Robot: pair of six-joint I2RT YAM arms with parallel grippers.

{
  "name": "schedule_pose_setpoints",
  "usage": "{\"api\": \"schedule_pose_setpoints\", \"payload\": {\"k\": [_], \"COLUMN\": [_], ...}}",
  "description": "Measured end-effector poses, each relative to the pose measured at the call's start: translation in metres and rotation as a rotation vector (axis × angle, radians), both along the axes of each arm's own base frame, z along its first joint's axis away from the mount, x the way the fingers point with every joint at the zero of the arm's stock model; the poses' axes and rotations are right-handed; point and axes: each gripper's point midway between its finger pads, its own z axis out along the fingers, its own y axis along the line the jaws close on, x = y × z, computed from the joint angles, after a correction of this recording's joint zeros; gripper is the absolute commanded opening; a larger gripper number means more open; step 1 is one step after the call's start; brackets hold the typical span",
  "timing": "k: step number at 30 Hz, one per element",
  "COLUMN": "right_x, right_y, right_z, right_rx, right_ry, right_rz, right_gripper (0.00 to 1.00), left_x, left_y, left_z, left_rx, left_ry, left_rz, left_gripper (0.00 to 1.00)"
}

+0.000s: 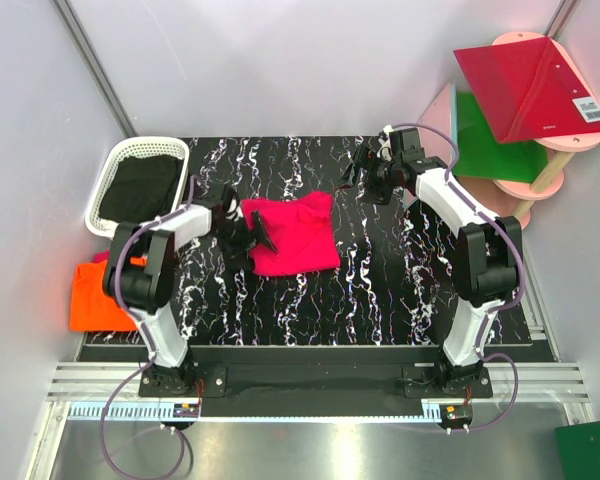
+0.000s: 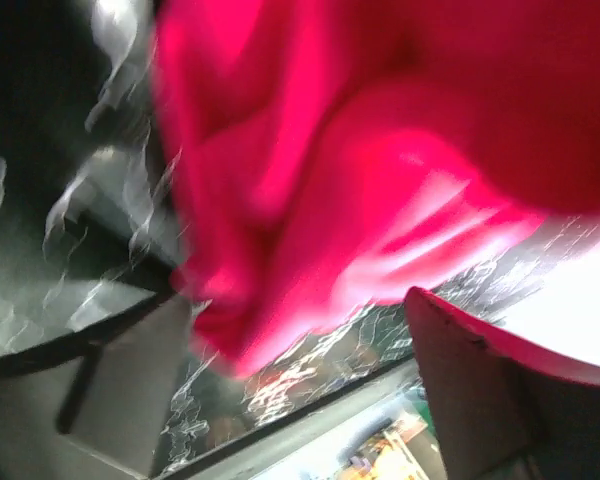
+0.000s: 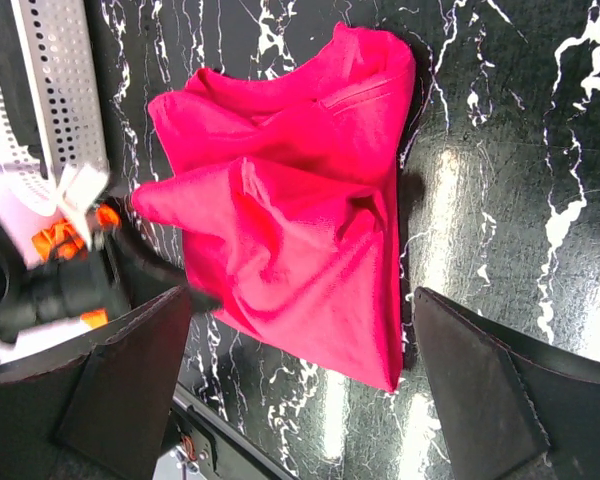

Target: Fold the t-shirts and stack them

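Note:
The hot pink t-shirt (image 1: 295, 235) lies crumpled and partly folded in the middle of the black marbled table (image 1: 380, 290). My left gripper (image 1: 252, 232) is at the shirt's left edge with its jaws open. In the blurred left wrist view the pink cloth (image 2: 380, 150) fills the space just ahead of the left gripper (image 2: 290, 390). My right gripper (image 1: 365, 175) is open and empty, raised behind the shirt's back right corner. It looks down on the shirt (image 3: 290, 220) in the right wrist view. The bright orange t-shirt (image 1: 95, 295) lies on the table at its front left edge.
A white perforated basket (image 1: 110, 180) with dark cloth in it stands at the back left. Stiff red (image 1: 530, 85) and green (image 1: 495, 135) panels rest on a pink stand at the back right. Grey walls close in the left, back and right.

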Motion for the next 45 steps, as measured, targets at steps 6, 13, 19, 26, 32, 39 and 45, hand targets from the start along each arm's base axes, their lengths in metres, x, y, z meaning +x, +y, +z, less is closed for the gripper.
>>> {"api": "schedule_pose_setpoints", "payload": {"k": [6,13,19,26,32,39,45], "right_x": [-0.003,-0.009,-0.02,-0.016,0.006,0.016,0.016], "right_y": [0.003,0.018,0.043,0.06,0.07,0.077,0.083], "right_z": [-0.006,-0.044,-0.099,-0.106,-0.076,-0.059,-0.072], "right_rx": [0.018,0.04,0.03,0.057,0.098,0.136,0.166], "right_ry": [0.029,0.124,0.246,0.271,0.192,0.16,0.207], "right_rz": [0.005,0.052,0.11,0.133,0.131,0.137,0.149], "right_gripper": [0.98,0.91,0.87,0.83,0.83,0.66,0.25], "left_x": [-0.045,-0.001,0.051,0.068,0.092,0.113,0.117], "left_y": [0.024,0.029,0.021,0.02,0.016,0.011,0.008], "left_z": [0.02,0.069,0.058,0.032,0.05,0.061,0.033], "left_rx": [0.106,0.158,0.172,0.195,0.179,0.159,0.161], "left_ry": [-0.003,-0.186,-0.208,-0.145,-0.201,-0.239,-0.181], "left_rz": [-0.015,0.024,0.036,0.044,0.067,0.086,0.08], "left_gripper": [0.99,0.98,0.97,0.91,0.9,0.26,0.03]}}
